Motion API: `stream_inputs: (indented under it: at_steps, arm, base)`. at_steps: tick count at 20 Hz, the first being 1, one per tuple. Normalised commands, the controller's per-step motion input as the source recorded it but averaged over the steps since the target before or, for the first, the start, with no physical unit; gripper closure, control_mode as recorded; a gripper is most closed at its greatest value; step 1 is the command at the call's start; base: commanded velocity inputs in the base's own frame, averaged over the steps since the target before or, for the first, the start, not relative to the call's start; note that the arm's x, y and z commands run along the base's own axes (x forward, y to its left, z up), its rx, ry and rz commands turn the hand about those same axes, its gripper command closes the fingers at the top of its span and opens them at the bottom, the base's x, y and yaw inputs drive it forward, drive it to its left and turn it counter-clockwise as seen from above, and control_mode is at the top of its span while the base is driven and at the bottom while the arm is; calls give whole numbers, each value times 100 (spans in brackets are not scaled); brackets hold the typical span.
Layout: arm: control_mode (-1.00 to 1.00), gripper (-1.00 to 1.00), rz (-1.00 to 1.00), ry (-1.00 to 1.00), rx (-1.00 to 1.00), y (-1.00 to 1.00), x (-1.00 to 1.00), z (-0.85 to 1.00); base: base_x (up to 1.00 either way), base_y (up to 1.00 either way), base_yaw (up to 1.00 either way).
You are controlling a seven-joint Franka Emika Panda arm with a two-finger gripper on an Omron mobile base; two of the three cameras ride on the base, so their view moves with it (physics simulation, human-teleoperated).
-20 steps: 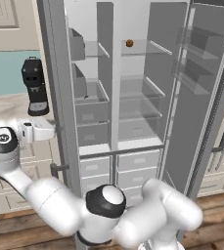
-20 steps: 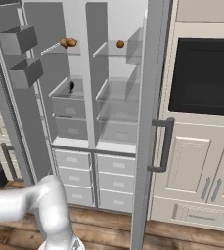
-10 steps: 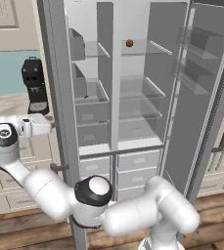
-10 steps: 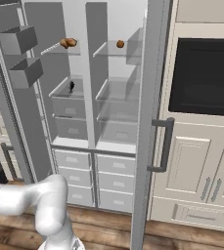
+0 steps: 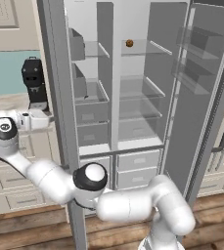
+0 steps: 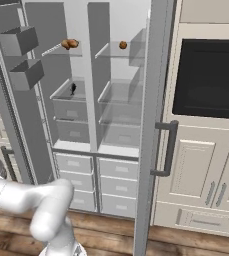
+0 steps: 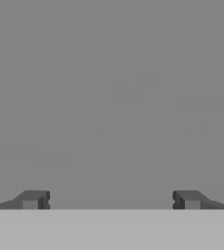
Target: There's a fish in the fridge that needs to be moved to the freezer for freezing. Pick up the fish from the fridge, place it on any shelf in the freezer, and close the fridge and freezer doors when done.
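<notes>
The gripper [image 7: 111, 200] is wide open and holds nothing, and in the hand view its two dark tips stand far apart in front of a flat grey wall. In the left base view the hand is out on the left, just beside the outer face of the open freezer door [image 5: 59, 127], near a black coffee machine [image 5: 33, 83]. Past that door is the freezer [image 6: 71, 100], the thin side, and next to it is the fridge [image 6: 118, 100], the wide side. The fridge door [image 6: 151, 125] is open too. The fish is too faint to pick out with any certainty, so where it lies cannot be told. A round brown ball [image 6: 123, 45] sits on a high fridge shelf, and that is not the fish. With the hand empty and out by the freezer door, the fish has likely been put away, so what is left is closing the doors. To do this step well, the robot should push the outer face of the freezer door to swing it shut
</notes>
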Motion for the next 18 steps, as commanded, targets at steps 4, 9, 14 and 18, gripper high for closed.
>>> stream_inputs:
  at_steps: [4,9,14,18]
  arm:
    - [-100,-100,0,0,8,-84,0,0]
    - [-100,-100,3,0,13,-100,-22,0]
    - [-100,-100,20,-3,15,-100,-5,0]
    - [-100,-100,48,-18,16,-100,-10,0]
  base:
    - [0,0,0]
    - [0,0,0]
    - [0,0,0]
    - [0,0,0]
